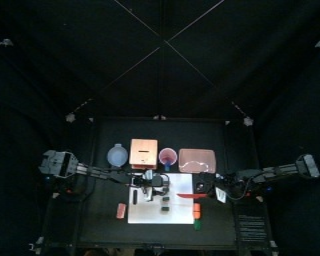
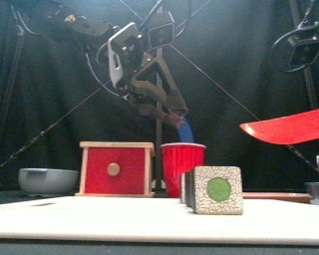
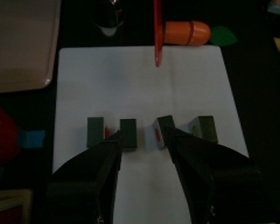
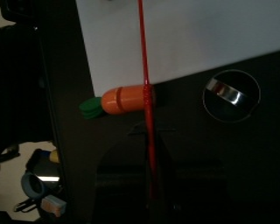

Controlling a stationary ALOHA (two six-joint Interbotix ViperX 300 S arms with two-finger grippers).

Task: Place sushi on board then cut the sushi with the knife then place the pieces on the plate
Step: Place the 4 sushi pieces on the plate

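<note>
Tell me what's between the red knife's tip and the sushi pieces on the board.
Only bare white board, in the left wrist view: the red knife ends short of the sushi pieces.

Layout of the table. The board point(image 2: 123, 219) lies at the front. On it is the sushi point(image 2: 218, 189) in four pieces set apart, one behind the other. Behind the board, left to right: bowl point(image 2: 48, 180), box point(image 2: 116, 169), cup point(image 2: 182, 164) with a spare knife point(image 2: 185, 129) standing in it, tray point(image 1: 196, 159). A carrot point(image 3: 184, 32) lies just off the board's right edge, with a cutter point(image 4: 227, 92) near it. A knife point(image 2: 289, 127) hangs above that edge.

Glossy plastic knife point(image 2: 289, 127), matt board point(image 3: 143, 87)
</note>
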